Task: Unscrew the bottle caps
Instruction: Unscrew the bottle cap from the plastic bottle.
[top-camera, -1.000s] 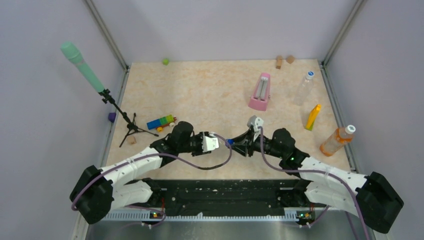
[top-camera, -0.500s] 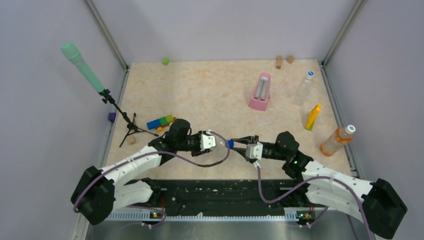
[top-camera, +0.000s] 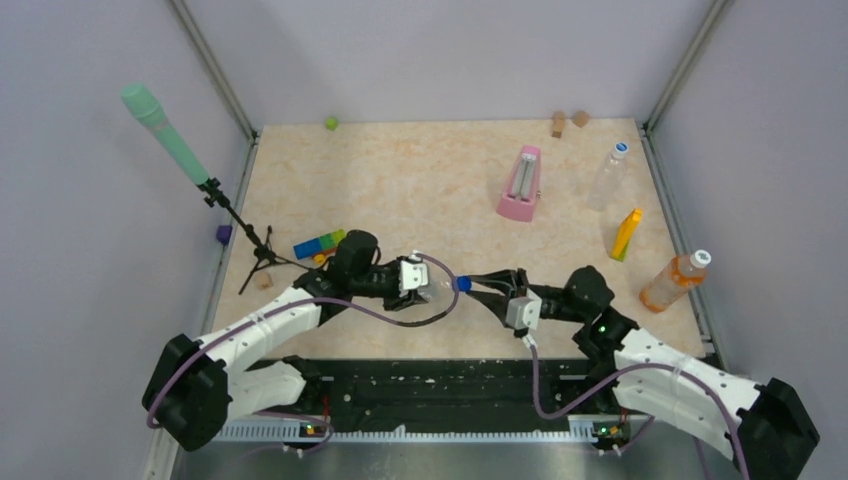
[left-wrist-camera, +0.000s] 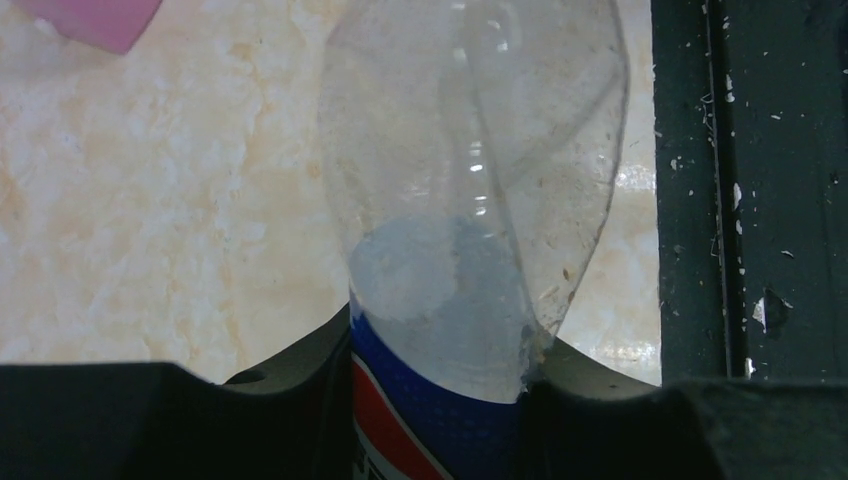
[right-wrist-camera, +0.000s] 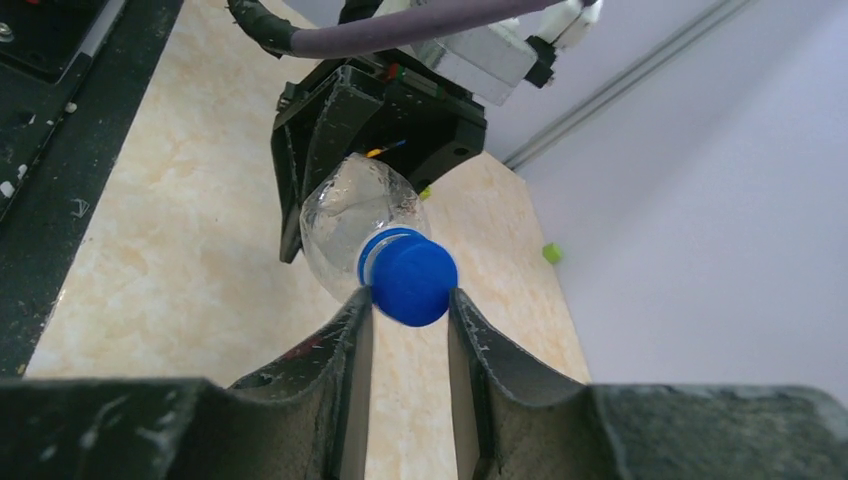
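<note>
My left gripper (top-camera: 425, 283) is shut on the short clear bottle with a blue label (top-camera: 441, 286) and holds it lying sideways above the table, neck to the right. In the left wrist view the bottle (left-wrist-camera: 470, 200) fills the gap between the fingers of the left gripper (left-wrist-camera: 440, 350). My right gripper (top-camera: 474, 283) is shut on its dark blue cap (top-camera: 463, 284). In the right wrist view both fingers of the right gripper (right-wrist-camera: 408, 298) touch the cap (right-wrist-camera: 410, 280). A taller clear bottle (top-camera: 607, 178) with a pale cap (top-camera: 621, 148) and an orange bottle (top-camera: 672, 281) with a white cap (top-camera: 700, 259) stand at the right.
A pink metronome (top-camera: 522, 184) and a slim yellow object (top-camera: 626, 233) stand right of centre. A microphone stand (top-camera: 240, 230), coloured blocks (top-camera: 320, 243) and a purple piece (top-camera: 223, 234) are at the left. A green cube (top-camera: 330, 123) and wooden blocks (top-camera: 568, 122) lie along the back edge.
My right wrist has turned about the cap, its camera box swinging from above the fingers to below them. The right gripper has risen a little. The left gripper has shifted slightly left.
</note>
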